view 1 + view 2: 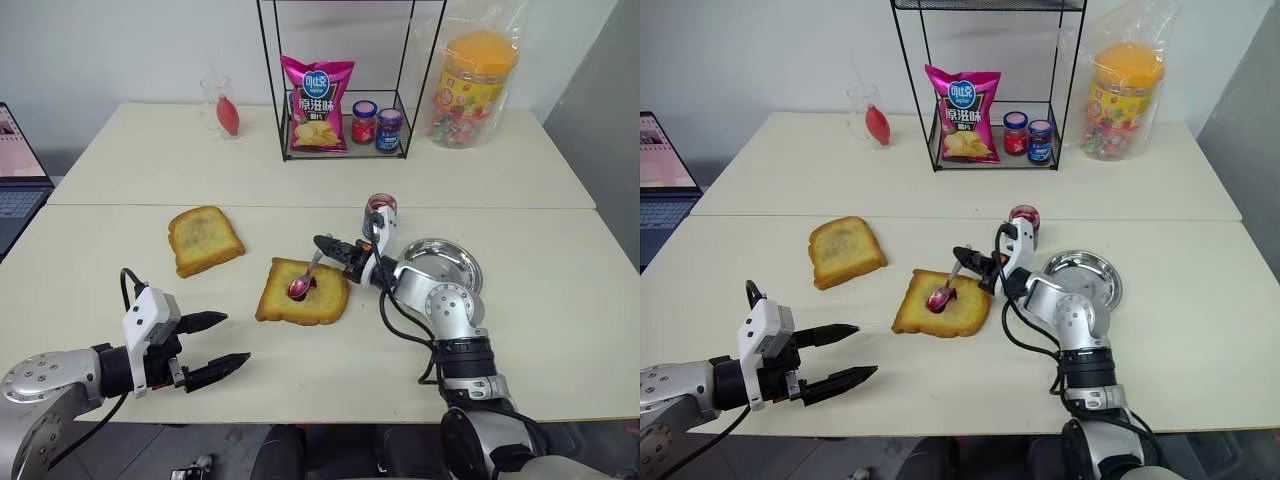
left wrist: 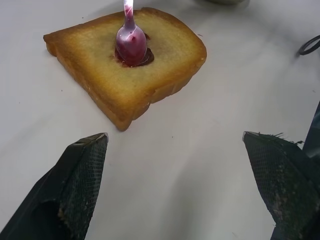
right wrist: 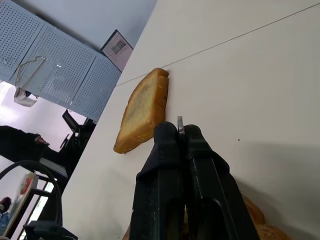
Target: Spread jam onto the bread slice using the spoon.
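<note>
Spoon: gripped by the thin handle in the right gripper; the reddened bowl is pressed down on the middle of the bread slice, so that the jam it carries can be laid there; the handle is slanted up and back toward the gripper, which leaves the bowl low and nearly flat on the toast.

Right gripper: fingers clamped together on the spoon handle; the metal tip is seen peeking out between the black fingers in the right wrist view; a tight pinch is judged necessary, since so slim a handle could twist under a sideways stroke.

Jam: a small dark red patch is shown beneath and around the bowl, confined to the centre; the golden face around it is left bare, so spreading is judged barely begun.

Jam jar: stood open just behind the right wrist, near enough for a refill.

Steel dish: set beside the right arm.

Left gripper: held low over the table near the slice, fingers wide apart, nothing held; it is kept aside, perhaps to steady the toast.

Second slice: laid well apart to the left, darker in the centre, untouched.
</note>
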Controlling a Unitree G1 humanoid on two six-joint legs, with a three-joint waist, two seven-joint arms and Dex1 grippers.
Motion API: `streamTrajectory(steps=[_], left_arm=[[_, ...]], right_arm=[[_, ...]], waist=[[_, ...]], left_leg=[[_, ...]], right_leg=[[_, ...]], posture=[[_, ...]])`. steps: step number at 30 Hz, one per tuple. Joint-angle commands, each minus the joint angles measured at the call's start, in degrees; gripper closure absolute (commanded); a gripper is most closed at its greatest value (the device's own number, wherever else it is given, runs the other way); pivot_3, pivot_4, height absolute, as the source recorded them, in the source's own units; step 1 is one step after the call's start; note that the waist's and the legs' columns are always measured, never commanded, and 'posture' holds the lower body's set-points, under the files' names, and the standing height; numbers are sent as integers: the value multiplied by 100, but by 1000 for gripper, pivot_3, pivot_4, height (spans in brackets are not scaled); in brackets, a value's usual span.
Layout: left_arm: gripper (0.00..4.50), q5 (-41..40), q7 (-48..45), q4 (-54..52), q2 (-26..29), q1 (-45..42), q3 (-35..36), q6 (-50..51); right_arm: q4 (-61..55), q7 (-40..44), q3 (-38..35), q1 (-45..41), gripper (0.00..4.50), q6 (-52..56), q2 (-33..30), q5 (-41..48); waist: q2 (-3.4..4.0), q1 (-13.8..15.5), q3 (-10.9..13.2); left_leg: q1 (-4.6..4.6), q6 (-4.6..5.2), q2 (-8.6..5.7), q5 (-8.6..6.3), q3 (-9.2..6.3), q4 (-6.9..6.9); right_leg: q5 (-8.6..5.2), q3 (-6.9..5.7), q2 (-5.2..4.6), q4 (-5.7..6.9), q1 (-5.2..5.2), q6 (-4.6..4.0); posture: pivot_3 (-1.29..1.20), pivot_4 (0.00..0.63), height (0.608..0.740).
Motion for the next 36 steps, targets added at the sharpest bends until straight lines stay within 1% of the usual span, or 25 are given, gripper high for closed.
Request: streamTrajectory(steps=[1, 5, 11, 15, 20, 28, 36], left_arm=[[0, 39, -62, -89, 90, -27, 30, -103], [0, 53, -65, -86, 89, -35, 25, -103], [0, 72, -69, -87, 73, -29, 13, -109], [0, 86, -79, -76, 65, -26, 6, -117], [0, 108, -91, -54, 55, -46, -19, -128], [0, 139, -129, -41, 53, -52, -22, -130], [0, 160, -155, -48, 38, 3, -37, -164]], right_arm=[[198, 94, 81, -17, 4480, -340, -20, -260], [128, 20, -106, -180, 4480, -326, 32, -92], [-577, -117, -405, -325, 4480, 358, -19, 570], [-838, -278, -576, -285, 4480, 689, -75, 825], [-934, -353, -530, -77, 4480, 922, -142, 864], [-895, -438, -360, 119, 4480, 1012, 2, 799], [-928, -680, -643, 43, 4480, 1269, 272, 1166]], waist=[[0, 0, 0], [0, 0, 0], [1, 13, 0], [0, 10, 0], [-1, 6, 0], [-1, 5, 0], [-1, 3, 0]], left_leg=[[1, 0, 0, 0, 0, -1], [5, 0, 0, 0, 0, -3], [2, 0, 0, 0, 0, -4], [4, 0, 0, 0, 1, -21], [12, 0, 0, 0, -1, -51], [11, 0, 0, 0, -3, -60], [11, 0, 0, 0, -5, -58]], right_leg=[[0, 0, 0, 0, 0, 0], [0, 0, 0, 1, 2, 0], [0, 1, 0, 0, 1, -1], [0, 1, -1, -1, -2, -1], [-7, 0, 0, -2, -6, -13], [-15, -3, -1, -2, -8, -25], [-15, -5, 0, -1, -8, -25]], posture=[[0, 150, 740], [0, 150, 740], [0, 150, 740], [0, 150, 740], [0, 150, 740], [0, 150, 740], [0, 150, 740]])
